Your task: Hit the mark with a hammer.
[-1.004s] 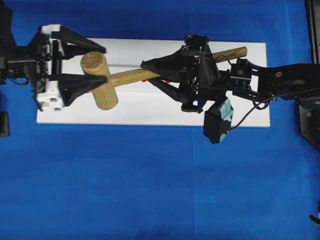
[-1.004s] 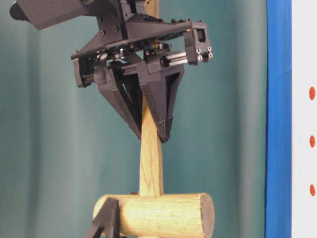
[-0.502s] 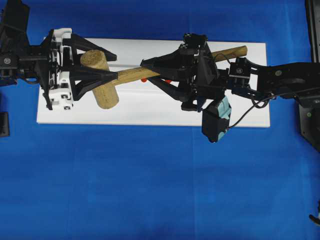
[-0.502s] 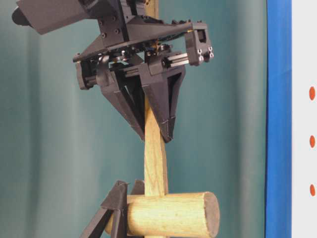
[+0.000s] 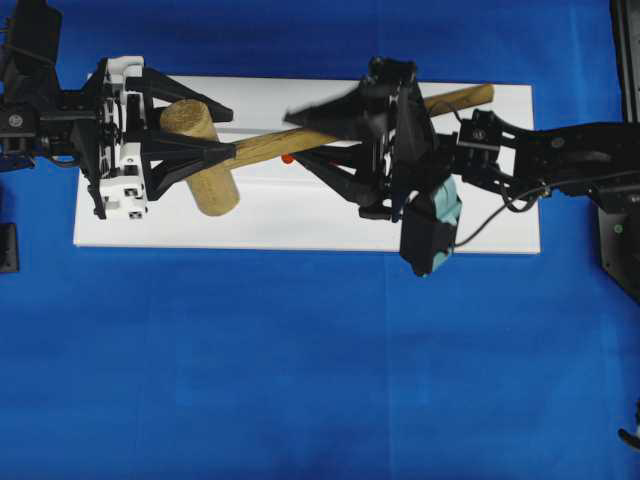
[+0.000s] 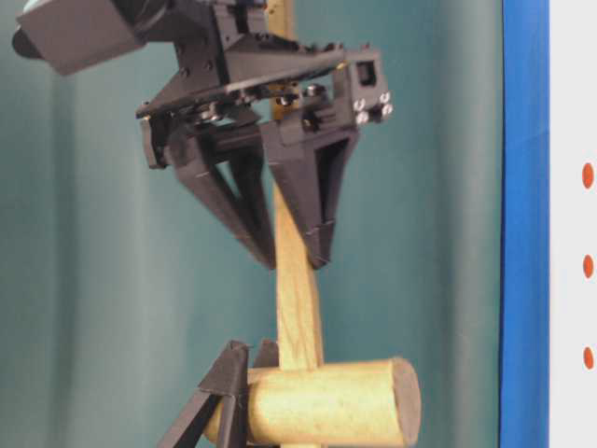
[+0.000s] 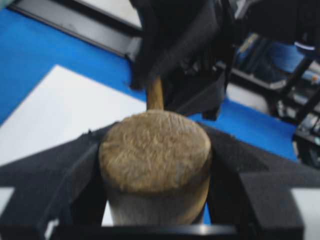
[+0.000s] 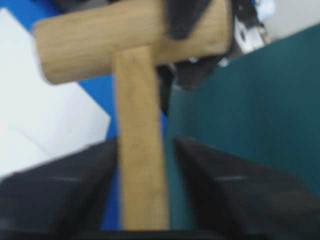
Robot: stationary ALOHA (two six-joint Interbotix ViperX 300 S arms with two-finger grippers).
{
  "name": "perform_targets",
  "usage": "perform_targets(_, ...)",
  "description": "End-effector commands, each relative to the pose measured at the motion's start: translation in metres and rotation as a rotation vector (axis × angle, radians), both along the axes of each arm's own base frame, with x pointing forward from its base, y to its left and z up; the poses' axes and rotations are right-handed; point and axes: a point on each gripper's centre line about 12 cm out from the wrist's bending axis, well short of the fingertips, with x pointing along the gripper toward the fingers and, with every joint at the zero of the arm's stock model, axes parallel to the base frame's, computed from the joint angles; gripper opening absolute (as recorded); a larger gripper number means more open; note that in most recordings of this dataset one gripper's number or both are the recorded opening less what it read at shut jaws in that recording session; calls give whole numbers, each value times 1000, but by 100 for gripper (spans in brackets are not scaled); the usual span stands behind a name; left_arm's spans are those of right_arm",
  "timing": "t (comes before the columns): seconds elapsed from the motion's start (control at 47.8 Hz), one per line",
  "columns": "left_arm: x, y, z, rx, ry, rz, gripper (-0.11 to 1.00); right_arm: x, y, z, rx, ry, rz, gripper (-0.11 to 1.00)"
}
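The left hand is closed on the head of the hammer. The right hand is open around the handle, with gaps on both sides.

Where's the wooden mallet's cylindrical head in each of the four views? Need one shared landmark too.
Overhead: light wooden mallet's cylindrical head at upper left, over the white board.
Table-level: bottom centre, lying sideways.
Left wrist: centre, end face toward camera.
Right wrist: top, left of centre.
Shared landmark: the flat wooden handle leaving the head.
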Motion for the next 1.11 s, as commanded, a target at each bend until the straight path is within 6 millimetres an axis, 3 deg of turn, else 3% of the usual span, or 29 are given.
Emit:
perform_targets(0.0, 0, 1, 11, 42, -30, -1, 45, 1, 0, 19, 21, -48, -7, 59)
perform_targets(0.105, -1, 0, 11, 129, -5, -7, 45, 0, 2, 18, 70, -28, -8, 87)
perform_targets(0.167, -2, 1, 10, 203, 20, -10, 45, 0, 4, 18, 127, -13, -11, 96)
perform_targets(0.565, -3, 1, 4, 472, 118, -45, 45, -5, 14, 13, 473, 105, -13, 93)
perform_targets(0.879, -3, -3, 4, 497, 117, -59, 45, -4, 5, 11, 567, 85, -62, 93)
perform_targets(1.088, -2, -7, 4, 499, 114, -71, 45, 9, -2, -7, 617, 116, -99, 93)
